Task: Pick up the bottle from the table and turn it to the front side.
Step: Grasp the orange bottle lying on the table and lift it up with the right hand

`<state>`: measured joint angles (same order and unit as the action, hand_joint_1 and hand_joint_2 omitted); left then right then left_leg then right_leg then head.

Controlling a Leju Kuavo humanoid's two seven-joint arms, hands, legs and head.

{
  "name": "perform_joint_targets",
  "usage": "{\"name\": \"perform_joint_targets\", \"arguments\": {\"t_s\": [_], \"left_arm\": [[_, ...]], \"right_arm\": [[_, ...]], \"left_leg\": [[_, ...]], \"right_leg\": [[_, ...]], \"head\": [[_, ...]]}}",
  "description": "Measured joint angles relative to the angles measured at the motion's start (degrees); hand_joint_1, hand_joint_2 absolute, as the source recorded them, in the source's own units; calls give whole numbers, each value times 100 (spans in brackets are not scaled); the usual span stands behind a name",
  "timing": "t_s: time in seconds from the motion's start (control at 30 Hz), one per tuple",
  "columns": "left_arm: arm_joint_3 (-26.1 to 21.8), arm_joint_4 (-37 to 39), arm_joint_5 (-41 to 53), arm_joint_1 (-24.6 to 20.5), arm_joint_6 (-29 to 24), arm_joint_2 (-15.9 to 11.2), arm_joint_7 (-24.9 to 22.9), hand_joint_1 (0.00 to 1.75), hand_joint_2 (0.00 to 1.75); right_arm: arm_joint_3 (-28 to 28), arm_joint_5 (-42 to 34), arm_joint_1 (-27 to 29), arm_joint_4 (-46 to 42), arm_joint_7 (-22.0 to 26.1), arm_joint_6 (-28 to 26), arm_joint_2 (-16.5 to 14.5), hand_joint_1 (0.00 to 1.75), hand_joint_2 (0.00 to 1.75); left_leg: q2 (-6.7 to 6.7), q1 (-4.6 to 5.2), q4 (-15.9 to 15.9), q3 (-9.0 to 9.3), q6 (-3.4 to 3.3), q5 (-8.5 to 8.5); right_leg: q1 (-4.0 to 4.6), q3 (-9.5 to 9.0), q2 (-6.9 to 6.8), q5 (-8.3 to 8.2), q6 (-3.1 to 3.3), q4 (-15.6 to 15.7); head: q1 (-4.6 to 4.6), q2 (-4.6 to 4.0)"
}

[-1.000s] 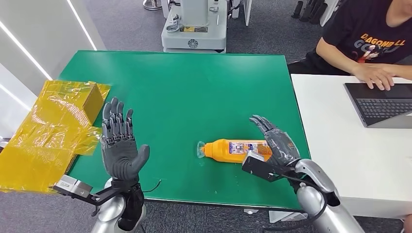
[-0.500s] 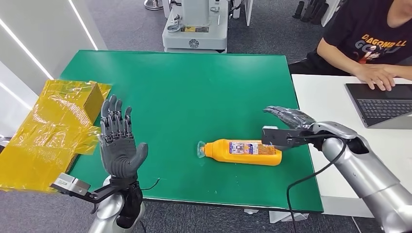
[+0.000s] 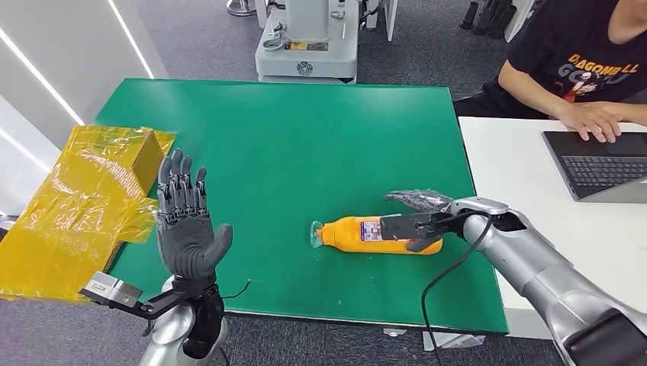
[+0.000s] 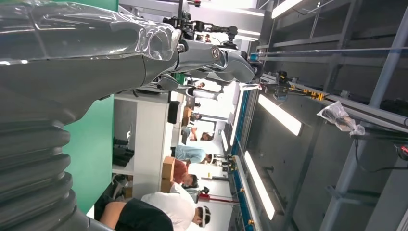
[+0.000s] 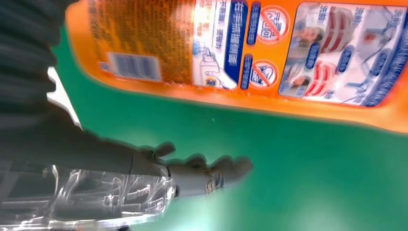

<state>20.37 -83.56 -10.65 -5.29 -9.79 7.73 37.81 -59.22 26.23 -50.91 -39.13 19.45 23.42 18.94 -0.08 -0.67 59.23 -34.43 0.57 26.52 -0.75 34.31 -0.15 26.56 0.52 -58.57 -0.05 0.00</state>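
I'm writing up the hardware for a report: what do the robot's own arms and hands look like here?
Both arms are glossy silver shells. The left hand has a dark grey palm, thick grey thumb and darker segmented fingers, with a small silver bracket and thin black wire at the wrist. The right hand is dark grey too, behind a black camera block; a black cable loops along its forearm.

I see crumpled yellow plastic sheeting [image 3: 72, 210] off the green table's [image 3: 290, 145] left edge; a person [image 3: 584, 65] types at a laptop [image 3: 599, 164] on the white desk [image 3: 534, 206]; beyond stands what may be a machine base [image 3: 305, 46].
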Motion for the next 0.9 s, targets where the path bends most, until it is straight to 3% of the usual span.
{"name": "perform_joint_targets", "arguments": {"t_s": [0.2, 0.53, 0.57, 0.67, 0.7, 0.73, 0.9], "left_arm": [[0, 7, -1, -16, 2, 2, 0, 0, 175], [2, 50, -16, -85, 4, 5, 0, 0, 175], [2, 52, -17, -87, 4, 5, 0, 0, 175], [2, 57, -22, -88, 6, 5, 0, 0, 175], [2, 58, -25, -89, 6, 5, 0, 0, 175], [2, 63, -29, -91, 6, 5, 0, 0, 175], [2, 91, -64, -100, 3, 5, 0, 0, 175]], "right_arm": [[-169, -50, 156, 379, 53, -207, -186, 0, 175], [-250, -19, 252, 504, -11, -313, -204, 0, 175], [-254, -12, 253, 507, -18, -322, -204, 19, 175], [-262, 16, 259, 513, -38, -386, -204, 142, 175], [-263, 32, 264, 514, -40, -430, -204, 167, 175], [-263, 55, 271, 514, -37, -493, -204, 175, 175], [-260, 175, 320, 514, 23, -787, -204, 175, 175]], "left_leg": [[0, 1, 2, 1, 0, 0], [3, 0, 2, 6, -1, 1], [3, 1, 2, 7, -1, 0], [4, 1, 3, 9, -1, 0], [4, 1, 3, 10, -1, 0], [5, 1, 4, 11, -1, 0], [9, 0, 4, 14, -1, 0]], "right_leg": [[-1, 0, 0, 0, 0, 1], [-1, -2, 6, 0, 0, 2], [-1, -2, 6, -1, 0, 2], [-1, -5, 6, -1, 0, 2], [-1, -6, 7, -1, 0, 2], [-1, -6, 7, -1, -1, 2], [-1, -9, 9, -3, -3, 3]], "head": [[0, 0], [0, 0], [0, 0], [1, 0], [1, 0], [1, 0], [1, 0]]}}
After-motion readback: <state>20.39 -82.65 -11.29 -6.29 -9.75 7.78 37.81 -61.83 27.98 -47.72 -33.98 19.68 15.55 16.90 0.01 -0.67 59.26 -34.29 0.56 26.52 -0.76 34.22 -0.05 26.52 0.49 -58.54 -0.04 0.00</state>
